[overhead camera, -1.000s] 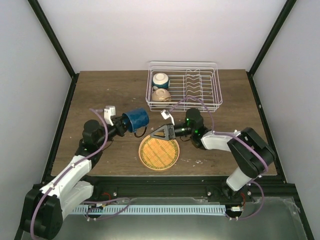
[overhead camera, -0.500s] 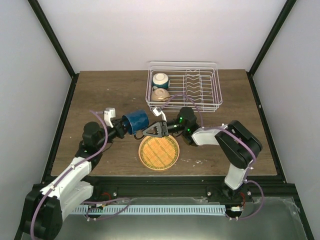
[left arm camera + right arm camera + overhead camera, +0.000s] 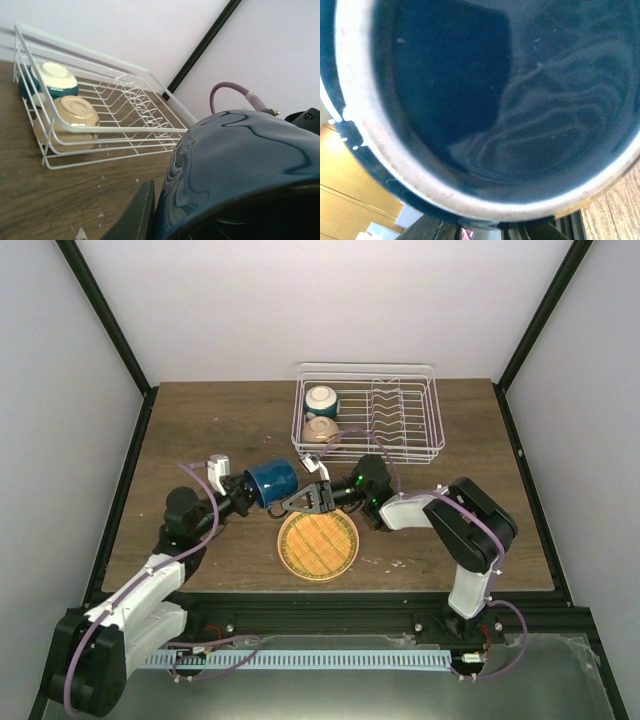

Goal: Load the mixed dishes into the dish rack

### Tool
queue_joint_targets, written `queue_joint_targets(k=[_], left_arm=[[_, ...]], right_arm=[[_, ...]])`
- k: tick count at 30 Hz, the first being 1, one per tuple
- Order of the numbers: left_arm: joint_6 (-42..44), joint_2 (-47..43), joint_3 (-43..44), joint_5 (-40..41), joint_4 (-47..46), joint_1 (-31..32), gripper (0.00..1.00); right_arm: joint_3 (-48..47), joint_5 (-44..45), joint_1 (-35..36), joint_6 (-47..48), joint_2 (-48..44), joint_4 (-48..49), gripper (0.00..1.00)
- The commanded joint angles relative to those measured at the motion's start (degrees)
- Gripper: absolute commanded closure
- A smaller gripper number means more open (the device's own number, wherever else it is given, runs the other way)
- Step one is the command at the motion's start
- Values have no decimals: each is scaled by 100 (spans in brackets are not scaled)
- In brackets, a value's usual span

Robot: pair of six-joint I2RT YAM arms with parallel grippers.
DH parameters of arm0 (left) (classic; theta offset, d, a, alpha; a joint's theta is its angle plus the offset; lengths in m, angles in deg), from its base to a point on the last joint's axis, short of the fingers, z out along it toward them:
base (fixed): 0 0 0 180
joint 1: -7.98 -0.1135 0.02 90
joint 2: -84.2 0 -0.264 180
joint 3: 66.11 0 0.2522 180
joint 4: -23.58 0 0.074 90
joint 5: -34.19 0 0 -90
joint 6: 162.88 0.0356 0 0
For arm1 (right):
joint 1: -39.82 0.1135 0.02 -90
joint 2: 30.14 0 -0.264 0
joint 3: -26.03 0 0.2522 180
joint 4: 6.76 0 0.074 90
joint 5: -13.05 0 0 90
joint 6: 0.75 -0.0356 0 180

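The room has plain white walls (image 3: pixel 300 300) and black posts (image 3: pixel 100 310) at the corners. A brown wooden desk (image 3: pixel 200 420) sits in the middle.

At the back right of the desk stands the white wire dish rack (image 3: pixel 400 410). Two small bowls sit upside down in its left end. The far bowl (image 3: pixel 321 398) is white around its base and teal towards its rim. The near bowl (image 3: pixel 321 430) is cream, and it sits just beside the far one.

The blue cup (image 3: pixel 272 480) is up off the desk, tipped on its side between the two arms. The left end effector (image 3: pixel 250 491) is pressed tight on it and holds it in the air.

The right end effector (image 3: pixel 292 503) is right up against the other side of the cup. In its own camera the cup (image 3: pixel 510 100) fills almost the whole view. I cannot tell if its fingers are spread or pinching.

The orange plate (image 3: pixel 318 543) lies flat on the desk near the front, just below the cup and the right end effector. Nothing is holding it.
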Motion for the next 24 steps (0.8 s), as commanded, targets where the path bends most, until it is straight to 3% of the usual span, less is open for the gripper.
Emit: queue_joint_targets(k=[1, 6, 13, 18, 24], left_arm=[[-195, 162, -115, -107, -600, 7, 100], [-71, 204, -121, -30, -426, 7, 98], [234, -16, -104, 292, 189, 6, 80], [298, 38, -127, 406, 345, 7, 57], [359, 123, -122, 470, 455, 6, 53]], right_arm=[[-295, 95, 67, 282, -106, 393, 84], [-291, 236, 61, 653, -294, -1, 91], [-278, 702, -45, 1420, -603, -979, 97], [-228, 754, -285, 1350, -562, -884, 99], [-267, 857, -441, 1554, -599, -1146, 99]])
